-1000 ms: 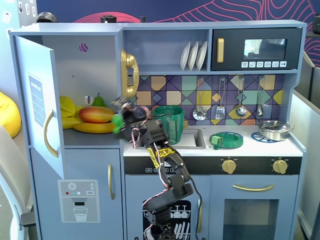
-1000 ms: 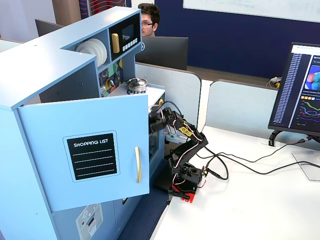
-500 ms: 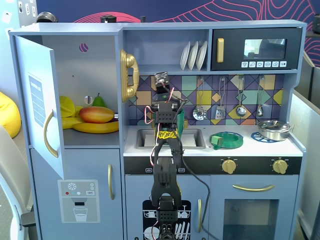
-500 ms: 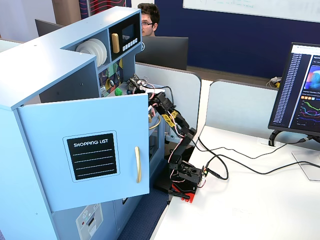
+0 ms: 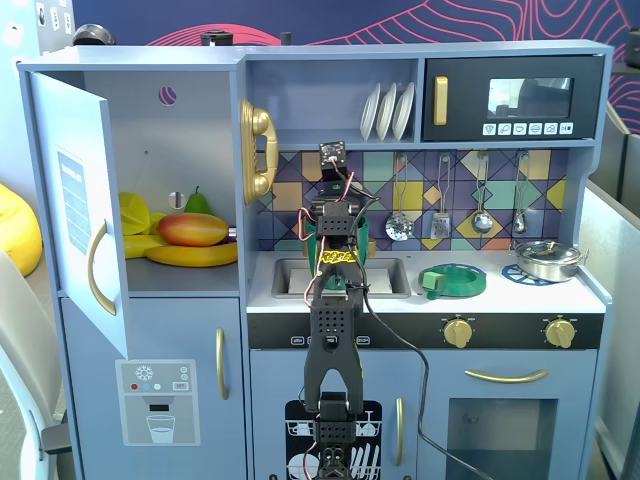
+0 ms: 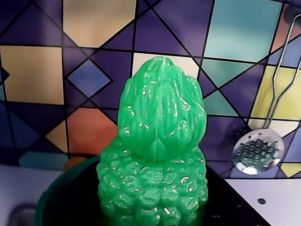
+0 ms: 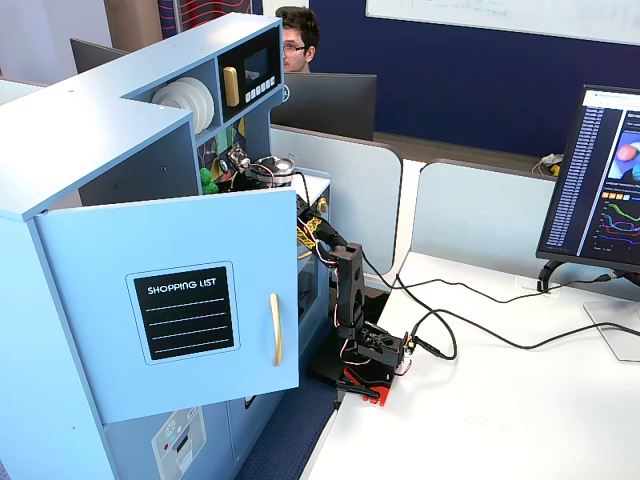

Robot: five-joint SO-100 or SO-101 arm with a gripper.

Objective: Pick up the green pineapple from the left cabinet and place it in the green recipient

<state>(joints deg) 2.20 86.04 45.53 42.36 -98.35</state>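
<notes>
The green pineapple [image 6: 157, 155] fills the wrist view, upright with its tuft up. It sits over the dark opening of the green recipient [image 6: 59, 188], whose rim curves round at lower left. The pineapple hides my fingertips, and black gripper parts flank its base. In a fixed view my gripper [image 5: 340, 232] is over the sink, mostly hidden behind the arm. Green edges of the recipient [image 5: 371, 245] peek out beside it. The left cabinet [image 5: 190, 130] stands open with its door [image 5: 75, 190] swung out.
In the cabinet lie an orange-red mango [image 5: 192, 229], a green pear [image 5: 198, 202] and bananas [image 5: 190, 256]. A flat green dish [image 5: 455, 281] and a steel pan [image 5: 548, 258] sit on the counter. Utensils [image 6: 257, 153] hang on the tiled back wall.
</notes>
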